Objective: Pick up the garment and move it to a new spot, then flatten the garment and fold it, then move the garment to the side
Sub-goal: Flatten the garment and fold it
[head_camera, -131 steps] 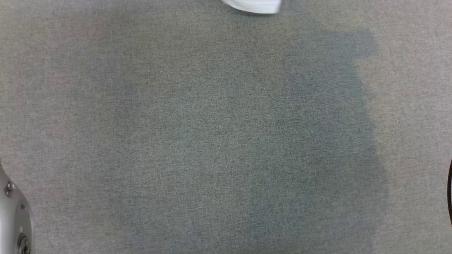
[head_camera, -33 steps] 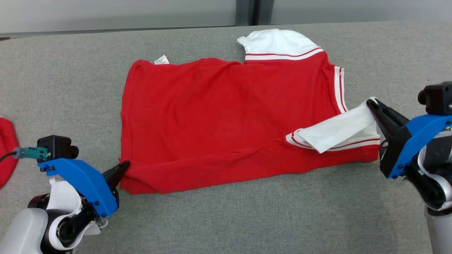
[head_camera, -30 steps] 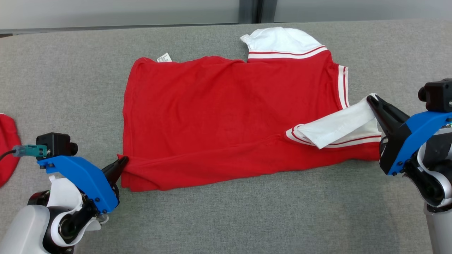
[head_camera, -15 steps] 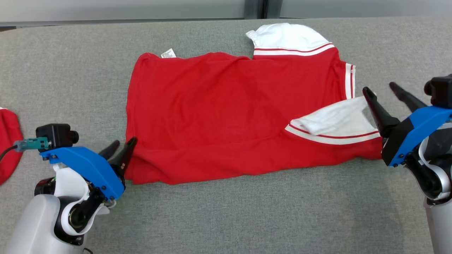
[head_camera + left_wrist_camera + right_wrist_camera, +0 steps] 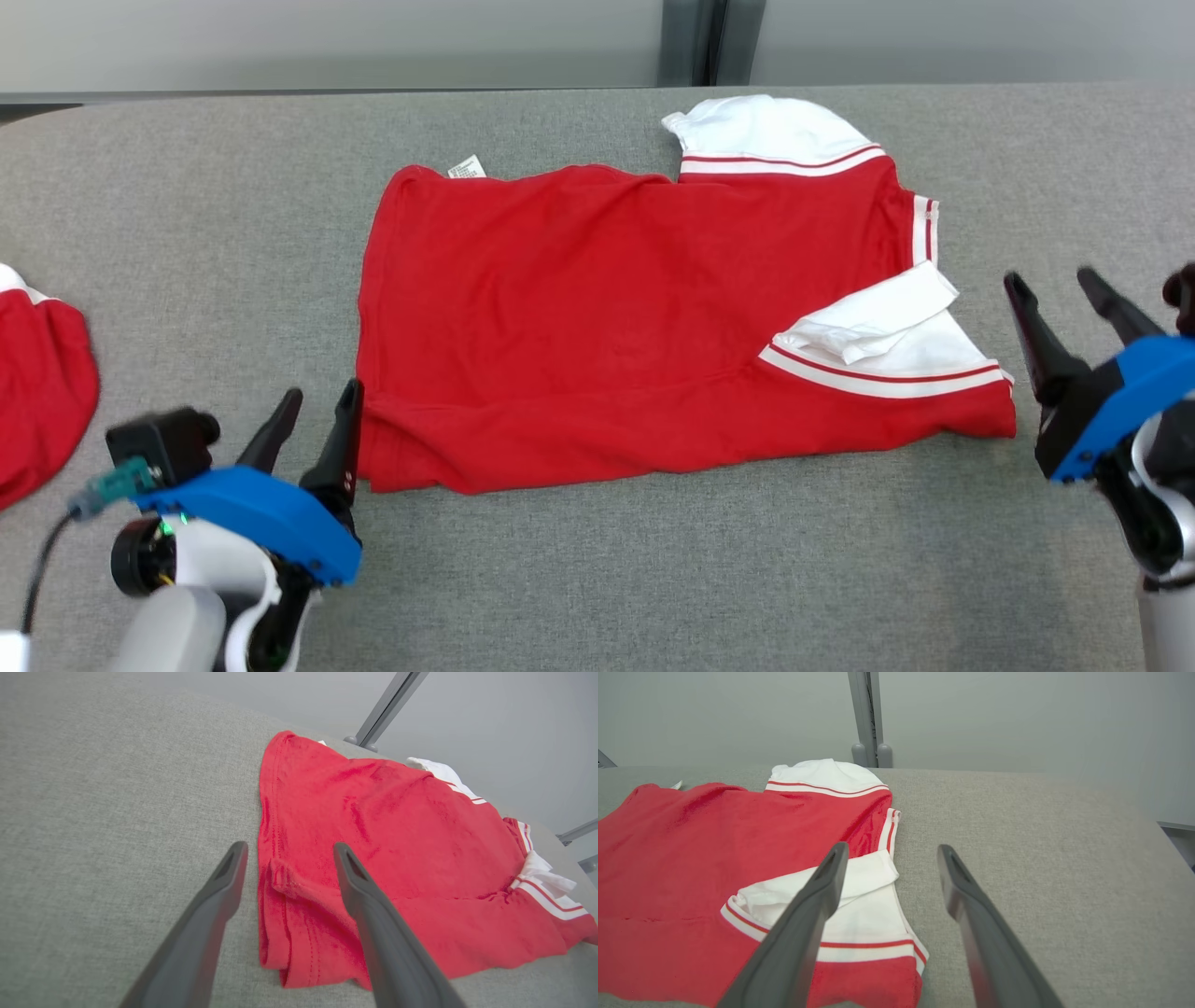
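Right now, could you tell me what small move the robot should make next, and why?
Probably reach the right claw in to the rumpled white sleeve and smooth it flat. It and the left claw stand open at either end of the red shirt, and that sleeve lies bunched on its near right corner; folding over it would likely trap the wrinkle.

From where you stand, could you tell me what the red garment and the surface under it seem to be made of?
Red garment: soft knit, probably cotton, matte; it wrinkles and lies limp. Table surface: grey woven cloth covering, matte; a fine flecked weave shows.
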{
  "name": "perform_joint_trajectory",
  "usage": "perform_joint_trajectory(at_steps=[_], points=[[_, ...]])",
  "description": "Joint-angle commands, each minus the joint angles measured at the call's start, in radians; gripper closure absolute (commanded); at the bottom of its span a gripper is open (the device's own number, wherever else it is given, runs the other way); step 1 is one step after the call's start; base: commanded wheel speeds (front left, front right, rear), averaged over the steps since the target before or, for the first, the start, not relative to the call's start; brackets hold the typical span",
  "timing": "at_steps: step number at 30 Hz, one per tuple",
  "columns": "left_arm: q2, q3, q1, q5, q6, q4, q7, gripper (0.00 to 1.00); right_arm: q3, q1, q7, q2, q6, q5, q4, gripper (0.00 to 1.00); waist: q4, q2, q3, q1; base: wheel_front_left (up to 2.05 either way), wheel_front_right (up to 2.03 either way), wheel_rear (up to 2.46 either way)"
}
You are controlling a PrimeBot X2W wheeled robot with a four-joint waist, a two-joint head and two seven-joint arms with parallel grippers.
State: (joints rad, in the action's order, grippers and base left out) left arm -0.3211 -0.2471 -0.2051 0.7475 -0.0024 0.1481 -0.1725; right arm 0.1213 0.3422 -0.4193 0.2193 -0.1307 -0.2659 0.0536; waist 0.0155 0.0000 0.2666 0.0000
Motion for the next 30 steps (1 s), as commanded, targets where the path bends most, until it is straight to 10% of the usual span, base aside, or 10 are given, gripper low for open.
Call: perform_joint_trajectory(at_steps=[1,29,30], points=[[0.001,-0.006,0.019,-0.022,0.013,-0.001,0.028,0.0,0.016,-0.034,-0.011,-0.013,0.0,0.015,-0.013,0.0,0.0,0.0,-0.004,0.0,0.0,0.0,0.0],[0.068,-0.174,-0.055,-0.237,0.068,0.322,0.139,0.0,0.13,-0.051,0.044,-0.17,0.0,0.143,0.282,0.0,0.015,0.0,0.047,0.0,0.0,0.0,0.0],[0.071,-0.179,-0.059,-0.236,0.064,0.331,0.134,0.0,0.128,-0.048,0.044,-0.171,0.0,0.141,0.289,0.26,0.016,0.0,0.047,0.0,0.0,0.0,0.0]])
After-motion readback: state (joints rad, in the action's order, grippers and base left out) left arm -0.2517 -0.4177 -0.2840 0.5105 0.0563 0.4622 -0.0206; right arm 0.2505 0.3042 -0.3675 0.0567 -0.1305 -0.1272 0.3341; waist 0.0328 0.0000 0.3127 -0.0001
